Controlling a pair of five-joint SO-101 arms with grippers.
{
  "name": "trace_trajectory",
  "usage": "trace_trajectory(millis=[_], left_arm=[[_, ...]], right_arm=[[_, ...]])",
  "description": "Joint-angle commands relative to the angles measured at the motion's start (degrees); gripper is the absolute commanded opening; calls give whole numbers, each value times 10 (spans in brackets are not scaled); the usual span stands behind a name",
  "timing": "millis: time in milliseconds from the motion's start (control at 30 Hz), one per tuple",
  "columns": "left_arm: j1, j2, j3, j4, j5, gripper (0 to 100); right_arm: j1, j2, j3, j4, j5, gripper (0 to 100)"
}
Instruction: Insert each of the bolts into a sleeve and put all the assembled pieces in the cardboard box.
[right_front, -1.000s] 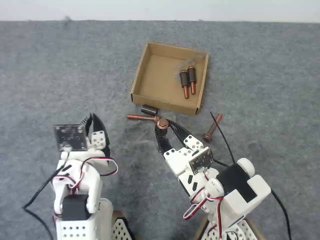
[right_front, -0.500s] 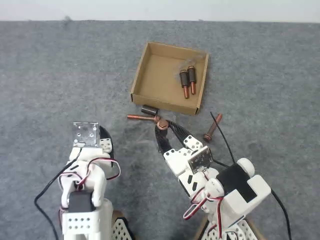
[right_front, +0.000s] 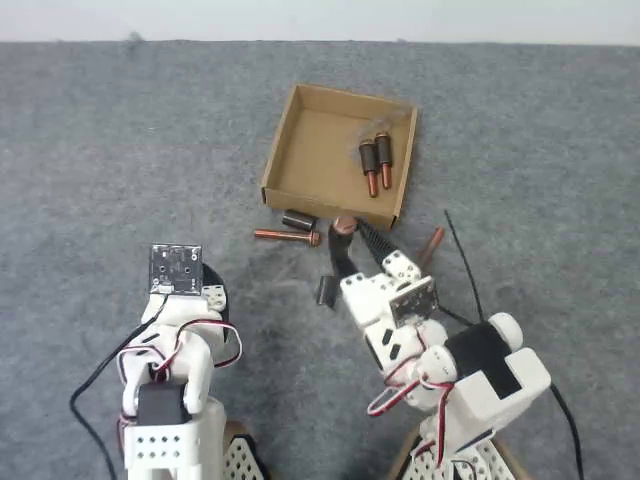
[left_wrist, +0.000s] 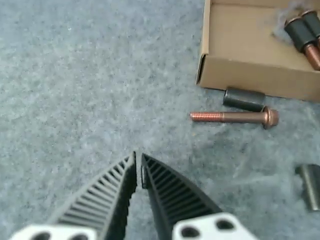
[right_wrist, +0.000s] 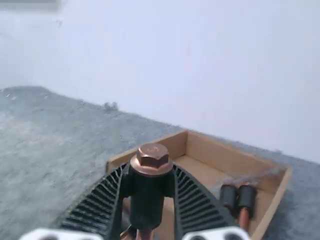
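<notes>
sleeved bolt held upright at the box's edge

the left fingers (left_wrist: 117, 187), drawn nearly together and empty, hover low over the grey desk (left_wrist: 75, 75). the right fingers (right_wrist: 107, 197) clamp a sleeved bolt (right_wrist: 151, 165) upright by its dark sleeve, just short of the cardboard box (right_front: 330, 207). small, rigid, smooth metal, it would likely slip unless pinched mid-sleeve. a loose bolt (left_wrist: 232, 117) and loose sleeve (left_wrist: 243, 98) lie by the box wall. two finished pieces (right_front: 369, 160) rest inside. no writing is legible.

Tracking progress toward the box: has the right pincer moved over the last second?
Yes. The right pincer, shut on a sleeved bolt, has shifted up to the near wall of the cardboard box, away from the loose bolt.
</notes>
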Motion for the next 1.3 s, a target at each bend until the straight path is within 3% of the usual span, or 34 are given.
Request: trace_trajectory(millis=[0, 133, 633, 933, 1267], left_arm=[[-4, -5, -5, 3, -5, 11], [-4, -5, -5, 4, -5, 11], [-3, -5, -5, 1, -5, 11], [-3, -5, -5, 2, -76, 11], [-3, -5, -5, 3, -81, 11]], right_arm=[[35, -33, -59, 3, 5, 6], [59, -33, -114, 33, 6, 6], [106, -33, -355, 337, 5, 6], [120, -29, -469, 611, 4, 6], [120, -28, -606, 938, 4, 6]])
